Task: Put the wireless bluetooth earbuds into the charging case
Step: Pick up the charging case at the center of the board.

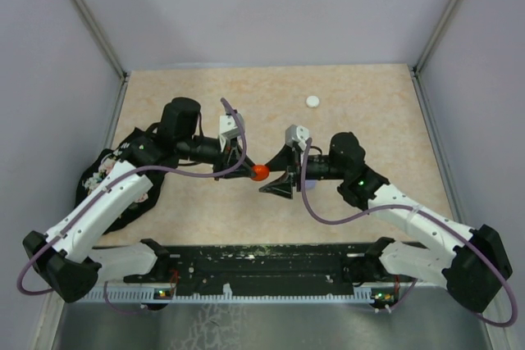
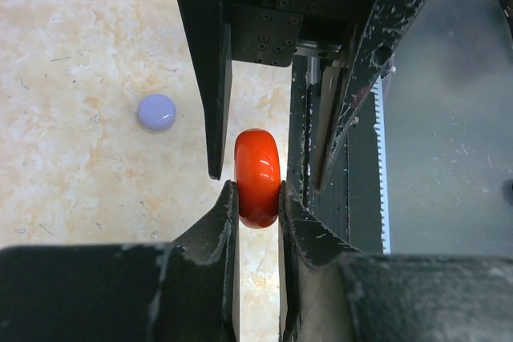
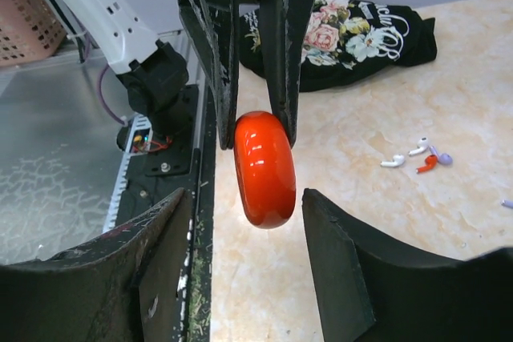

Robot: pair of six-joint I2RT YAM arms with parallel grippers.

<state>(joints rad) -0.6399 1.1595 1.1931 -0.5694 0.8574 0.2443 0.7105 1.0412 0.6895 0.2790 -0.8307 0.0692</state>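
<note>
Left pincer (image 2: 257, 195) clamped on red case (image 2: 256, 162); right pincer (image 3: 244, 196) apart, astride it. Only right wrist view shows earbuds (image 3: 426, 162).

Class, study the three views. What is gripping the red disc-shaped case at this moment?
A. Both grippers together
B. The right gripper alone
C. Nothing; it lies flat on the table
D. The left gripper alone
D: the left gripper clamps the red case between its fingertips, held off the table, while the right gripper has its jaws spread with a visible gap on each side of the case.
</note>
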